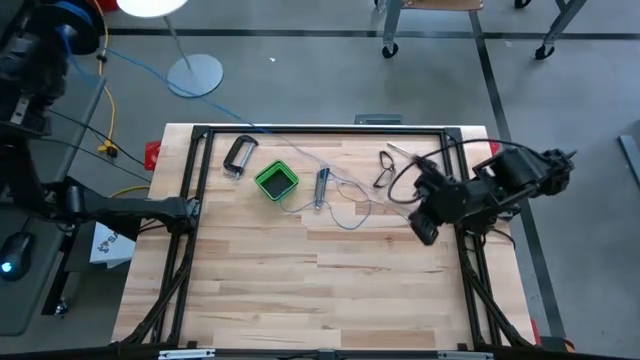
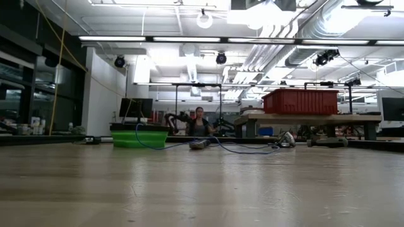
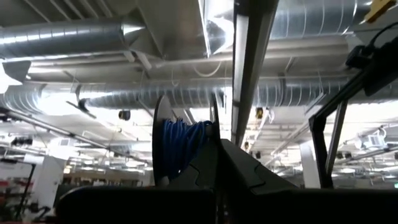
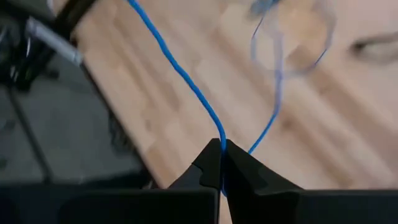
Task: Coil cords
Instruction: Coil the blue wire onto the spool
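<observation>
Wire (image 4: 186, 81) apparently between right tool (image 4: 222, 163) tips

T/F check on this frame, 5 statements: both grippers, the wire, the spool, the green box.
1. The right gripper is shut on the blue wire. True.
2. The left gripper is open with nothing in it. False: it is shut, holding the spool wound with blue wire.
3. The green box sits on the wooden table. True.
4. The wire lies entirely on the table. False: in the high view it also runs off the table's far left corner, up toward the left arm.
5. The green box is packed with coiled wire. False: from above it looks empty.
</observation>
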`<action>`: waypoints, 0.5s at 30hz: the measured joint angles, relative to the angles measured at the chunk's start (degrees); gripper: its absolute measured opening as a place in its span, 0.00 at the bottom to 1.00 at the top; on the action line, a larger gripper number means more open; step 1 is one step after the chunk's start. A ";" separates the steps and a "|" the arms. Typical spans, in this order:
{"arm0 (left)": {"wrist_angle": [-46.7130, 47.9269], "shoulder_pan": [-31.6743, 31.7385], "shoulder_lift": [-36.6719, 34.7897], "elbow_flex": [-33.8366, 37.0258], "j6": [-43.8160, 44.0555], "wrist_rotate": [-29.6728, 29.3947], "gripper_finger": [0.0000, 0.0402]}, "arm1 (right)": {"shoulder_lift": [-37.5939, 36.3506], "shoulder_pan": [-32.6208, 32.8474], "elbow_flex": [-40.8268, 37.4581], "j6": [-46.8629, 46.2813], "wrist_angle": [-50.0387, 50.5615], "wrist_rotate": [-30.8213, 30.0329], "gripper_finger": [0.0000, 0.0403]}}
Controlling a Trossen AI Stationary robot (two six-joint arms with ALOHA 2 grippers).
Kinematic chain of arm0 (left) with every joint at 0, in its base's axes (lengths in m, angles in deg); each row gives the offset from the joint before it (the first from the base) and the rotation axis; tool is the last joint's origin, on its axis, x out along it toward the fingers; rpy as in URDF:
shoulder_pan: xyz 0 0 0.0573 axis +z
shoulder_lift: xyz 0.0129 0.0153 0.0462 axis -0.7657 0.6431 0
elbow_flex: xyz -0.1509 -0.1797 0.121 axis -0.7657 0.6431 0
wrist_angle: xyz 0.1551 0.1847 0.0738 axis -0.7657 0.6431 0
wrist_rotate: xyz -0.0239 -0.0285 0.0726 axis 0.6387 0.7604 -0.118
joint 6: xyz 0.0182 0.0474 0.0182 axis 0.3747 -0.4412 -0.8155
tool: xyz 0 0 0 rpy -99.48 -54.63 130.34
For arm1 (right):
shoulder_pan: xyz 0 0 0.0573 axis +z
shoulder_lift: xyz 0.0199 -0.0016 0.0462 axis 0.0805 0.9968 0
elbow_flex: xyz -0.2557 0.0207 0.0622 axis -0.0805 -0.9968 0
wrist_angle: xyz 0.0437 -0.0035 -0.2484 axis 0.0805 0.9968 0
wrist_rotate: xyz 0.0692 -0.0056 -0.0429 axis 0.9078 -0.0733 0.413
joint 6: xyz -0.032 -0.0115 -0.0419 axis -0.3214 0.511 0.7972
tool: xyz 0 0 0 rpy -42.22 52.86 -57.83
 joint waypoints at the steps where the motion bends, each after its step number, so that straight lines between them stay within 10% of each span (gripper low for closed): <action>1: -0.31 0.00 -0.02 0.00 -0.01 0.02 0.00 | 0.46 0.00 0.00 0.01 -0.02 2.72 0.00; 15: -0.21 -0.04 0.36 0.07 -0.94 0.29 0.00 | 10.60 4.37 0.00 3.09 -0.43 25.67 0.00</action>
